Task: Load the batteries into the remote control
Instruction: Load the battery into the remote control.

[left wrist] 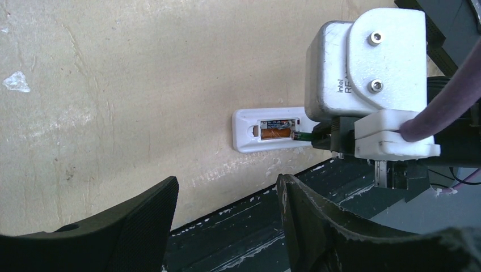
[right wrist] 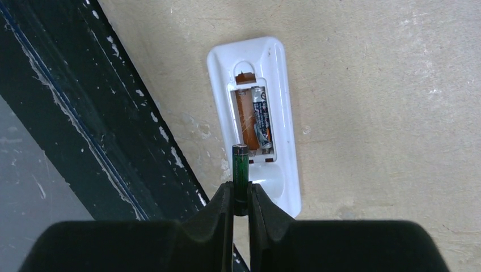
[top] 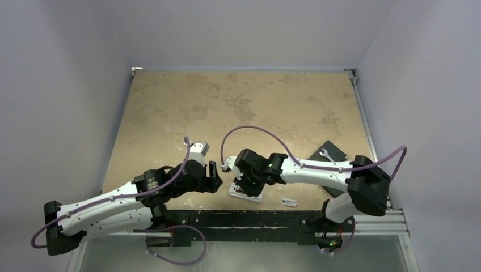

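The white remote control lies back up near the table's front edge, its compartment uncovered. Inside are an orange-brown slot and, beside it, a grey printed cylinder. My right gripper is shut on a dark green battery, held lengthwise with its tip just at the compartment's near end. From above, the right gripper hovers over the remote control. My left gripper is open and empty, off to the side of the remote control; from above the left gripper sits just left of it.
A small white cover piece lies right of the remote. A dark mat with a wrench sits at the right. The black front rail runs right beside the remote. The right wrist's camera housing fills the upper right of the left wrist view.
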